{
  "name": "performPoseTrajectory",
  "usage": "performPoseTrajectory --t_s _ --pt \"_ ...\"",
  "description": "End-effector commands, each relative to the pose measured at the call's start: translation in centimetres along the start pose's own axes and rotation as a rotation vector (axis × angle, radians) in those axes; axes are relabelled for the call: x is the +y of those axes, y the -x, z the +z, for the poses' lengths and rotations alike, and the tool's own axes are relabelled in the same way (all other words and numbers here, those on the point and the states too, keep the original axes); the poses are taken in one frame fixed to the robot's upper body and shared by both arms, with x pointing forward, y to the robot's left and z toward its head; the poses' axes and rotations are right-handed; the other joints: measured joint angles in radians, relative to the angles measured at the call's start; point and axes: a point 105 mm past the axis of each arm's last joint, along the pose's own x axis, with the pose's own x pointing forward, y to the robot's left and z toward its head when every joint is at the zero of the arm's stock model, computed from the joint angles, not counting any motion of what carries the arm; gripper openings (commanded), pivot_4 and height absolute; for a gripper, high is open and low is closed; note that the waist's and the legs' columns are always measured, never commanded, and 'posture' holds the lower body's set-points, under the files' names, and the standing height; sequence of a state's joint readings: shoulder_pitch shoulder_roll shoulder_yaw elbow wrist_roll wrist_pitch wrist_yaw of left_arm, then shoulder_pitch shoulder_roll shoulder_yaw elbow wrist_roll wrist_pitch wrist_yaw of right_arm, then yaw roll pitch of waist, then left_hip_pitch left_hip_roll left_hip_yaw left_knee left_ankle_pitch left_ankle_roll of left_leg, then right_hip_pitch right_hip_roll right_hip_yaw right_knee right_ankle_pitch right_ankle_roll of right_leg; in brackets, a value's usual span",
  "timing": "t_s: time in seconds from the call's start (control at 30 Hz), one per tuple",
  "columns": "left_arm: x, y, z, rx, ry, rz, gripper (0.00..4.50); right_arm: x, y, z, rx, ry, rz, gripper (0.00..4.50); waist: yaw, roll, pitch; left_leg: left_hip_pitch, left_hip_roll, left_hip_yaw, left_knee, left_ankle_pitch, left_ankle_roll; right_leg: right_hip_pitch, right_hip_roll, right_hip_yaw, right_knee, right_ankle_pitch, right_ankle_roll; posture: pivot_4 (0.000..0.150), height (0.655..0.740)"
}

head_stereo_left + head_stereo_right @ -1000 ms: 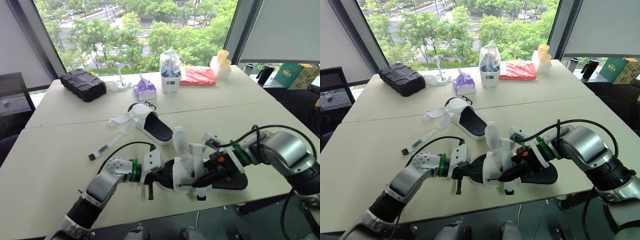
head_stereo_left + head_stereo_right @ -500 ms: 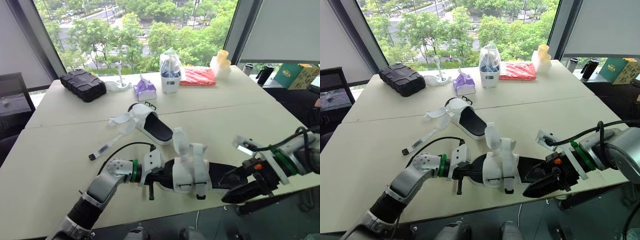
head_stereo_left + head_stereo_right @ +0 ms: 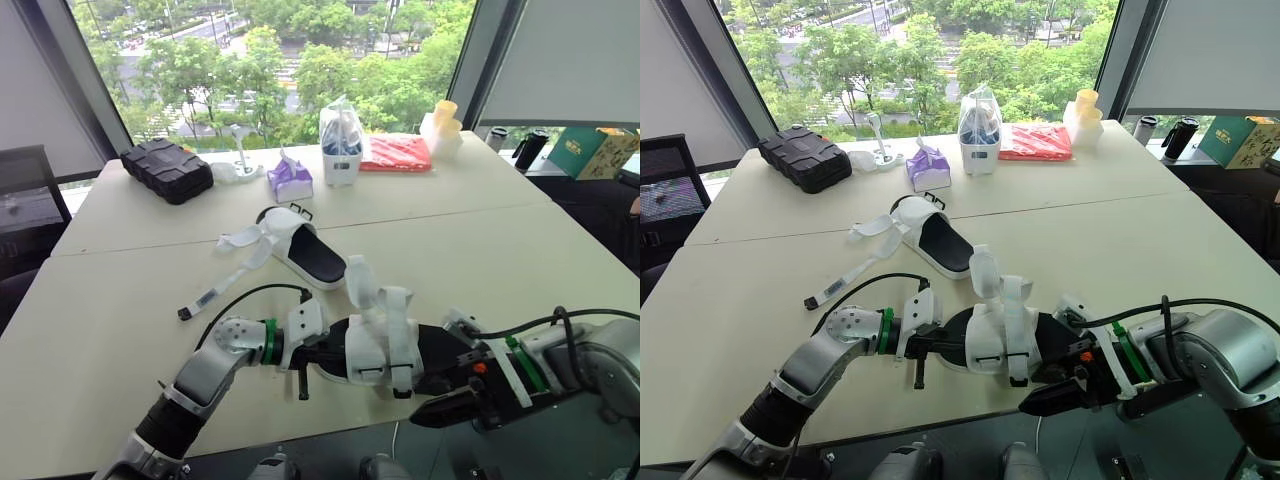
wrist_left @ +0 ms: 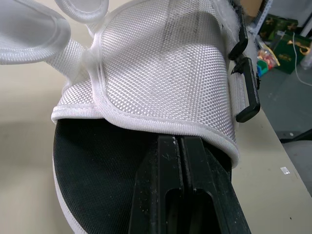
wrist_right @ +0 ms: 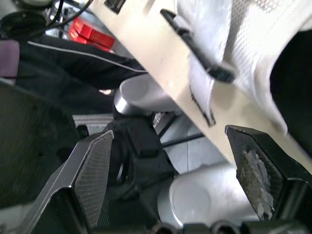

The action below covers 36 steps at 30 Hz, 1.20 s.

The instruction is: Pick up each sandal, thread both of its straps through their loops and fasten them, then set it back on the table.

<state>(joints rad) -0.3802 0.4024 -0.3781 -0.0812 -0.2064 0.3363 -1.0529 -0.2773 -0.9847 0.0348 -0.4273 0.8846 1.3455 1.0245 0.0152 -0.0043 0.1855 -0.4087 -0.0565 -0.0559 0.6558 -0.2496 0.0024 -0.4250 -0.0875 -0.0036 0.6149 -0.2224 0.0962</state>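
The near sandal (image 3: 380, 345), black footbed under a white mesh upper, lies at the table's front edge. One strap lies over the upper and the other sticks out away from me, with black loops (image 4: 246, 92) at the side. My left gripper (image 4: 181, 146) reaches in under the upper from the sandal's left end, fingers pressed together on the insole. My right gripper (image 3: 432, 400) hangs open just past the front edge, below the sandal's right end. Its fingers (image 5: 92, 170) stand wide apart with nothing between them. The second sandal (image 3: 300, 245) lies mid-table with its straps loose.
A loose white strip with a black tip (image 3: 205, 298) lies left of the second sandal. Along the far side stand a black case (image 3: 165, 168), a purple tissue pack (image 3: 289, 175), a clear bag (image 3: 340, 130), a red packet (image 3: 397, 152) and yellow cups (image 3: 443, 125).
My right gripper let go of the near sandal's strap, swung out right past the table edge, then came back low under the sandal's right end. The straps stayed as they were.
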Motion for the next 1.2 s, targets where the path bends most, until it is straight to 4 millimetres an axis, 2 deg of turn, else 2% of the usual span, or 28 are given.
performPoseTrajectory --t_s 0.03,0.3,0.4,0.6,0.77,1.2 --pt "-0.1 0.0 0.6 -0.009 -0.024 -0.001 0.00 0.3 -0.5 0.8 -0.040 0.027 -0.002 3.98 0.000 0.000 0.000 0.000 0.000 0.000 0.000 0.000 0.000 0.000 0.000 0.000 0.000 0.000 0.000 0.150 0.7400" --pt "-0.1 0.0 0.6 -0.009 -0.024 0.000 0.00 0.5 -1.7 1.4 -0.076 0.027 0.004 3.98 -0.001 0.000 0.000 0.000 0.000 0.000 0.002 0.000 0.000 0.001 0.000 0.000 0.001 0.000 0.000 0.150 0.7400" --pt "-0.1 0.0 0.6 -0.008 -0.025 -0.001 0.00 0.9 -2.3 1.4 -0.081 0.016 0.020 3.17 -0.001 0.000 0.000 0.000 0.000 0.000 0.003 0.000 0.000 0.001 0.000 0.000 0.001 0.000 0.000 0.150 0.7400" --pt "-0.1 -0.1 0.6 -0.006 -0.028 -0.003 0.00 0.8 -2.3 1.3 -0.081 -0.004 0.021 0.14 -0.001 0.000 0.000 0.000 0.000 0.000 0.003 0.000 0.000 0.001 0.000 0.000 0.001 0.000 0.000 0.150 0.7400" --pt "-0.1 -0.1 0.6 -0.006 -0.032 -0.003 0.00 1.0 -2.2 0.9 -0.048 -0.009 0.031 0.06 -0.001 0.000 0.000 0.000 0.000 0.000 0.003 0.000 0.000 0.001 0.000 0.000 0.001 0.000 0.000 0.150 0.7400" --pt "-0.6 -0.2 0.0 0.024 -0.007 -0.022 0.00 3.6 -1.6 -3.9 0.235 0.036 0.143 0.06 0.000 0.000 0.000 0.000 0.000 0.000 0.003 0.000 0.000 0.001 0.000 0.000 0.001 0.000 0.000 0.150 0.7400"
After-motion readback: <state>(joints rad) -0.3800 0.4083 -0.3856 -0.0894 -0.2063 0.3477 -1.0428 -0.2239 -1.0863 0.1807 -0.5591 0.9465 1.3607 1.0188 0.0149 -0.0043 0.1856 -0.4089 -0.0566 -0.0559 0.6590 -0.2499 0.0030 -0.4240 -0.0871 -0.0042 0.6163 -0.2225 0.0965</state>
